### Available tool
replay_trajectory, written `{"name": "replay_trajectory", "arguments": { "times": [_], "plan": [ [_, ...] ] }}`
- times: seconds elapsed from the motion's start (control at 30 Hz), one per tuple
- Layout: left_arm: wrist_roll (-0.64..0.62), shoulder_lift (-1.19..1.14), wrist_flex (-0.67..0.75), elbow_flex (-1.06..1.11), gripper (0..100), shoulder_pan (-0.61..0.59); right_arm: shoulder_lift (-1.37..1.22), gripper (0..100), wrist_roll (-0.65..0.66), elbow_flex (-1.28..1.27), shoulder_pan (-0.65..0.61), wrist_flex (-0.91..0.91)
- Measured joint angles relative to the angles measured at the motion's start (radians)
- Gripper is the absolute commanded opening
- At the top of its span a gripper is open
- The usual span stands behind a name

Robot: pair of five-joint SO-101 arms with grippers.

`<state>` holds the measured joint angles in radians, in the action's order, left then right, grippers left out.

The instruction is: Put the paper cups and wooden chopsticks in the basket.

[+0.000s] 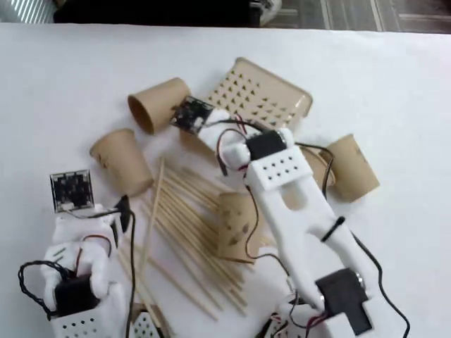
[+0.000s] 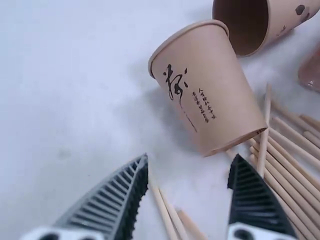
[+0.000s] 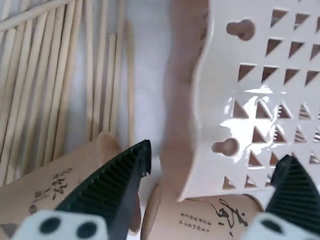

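Note:
The beige perforated basket (image 1: 262, 95) lies tilted at the back of the table. My right gripper (image 3: 216, 155) is open, with the basket's wall (image 3: 250, 90) between its jaws and two paper cups (image 3: 45, 187) (image 3: 210, 220) close under it. Other cups lie on their sides at the back left (image 1: 158, 104), the left (image 1: 121, 160), among the sticks (image 1: 236, 225) and on the right (image 1: 350, 167). Wooden chopsticks (image 1: 184, 225) lie scattered in the middle. My left gripper (image 2: 190, 161) is open just short of the left cup (image 2: 210, 95), over a few chopsticks (image 2: 290, 160).
The right arm (image 1: 303, 218) stretches from the front edge across the chopstick pile to the basket. A second cup (image 2: 250, 22) lies beyond the one in front of the left gripper. Bare white table lies at the far left and far right.

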<state>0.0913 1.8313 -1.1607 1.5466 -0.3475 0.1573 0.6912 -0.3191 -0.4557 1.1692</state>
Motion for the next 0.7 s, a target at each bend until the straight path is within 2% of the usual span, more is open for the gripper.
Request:
{"name": "replay_trajectory", "arguments": {
  "times": [0.33,0.6,0.7],
  "plan": [
    [0.000,0.000,0.000,0.000,27,0.000,-0.144,36.5,0.109,0.000,0.104,-0.180],
    [0.000,0.000,0.000,0.000,27,0.000,-0.170,5.3,0.146,0.006,0.155,-0.288],
    [0.000,0.000,0.000,0.000,27,0.000,-0.158,2.0,0.146,0.021,0.164,-0.328]
  ]
}}
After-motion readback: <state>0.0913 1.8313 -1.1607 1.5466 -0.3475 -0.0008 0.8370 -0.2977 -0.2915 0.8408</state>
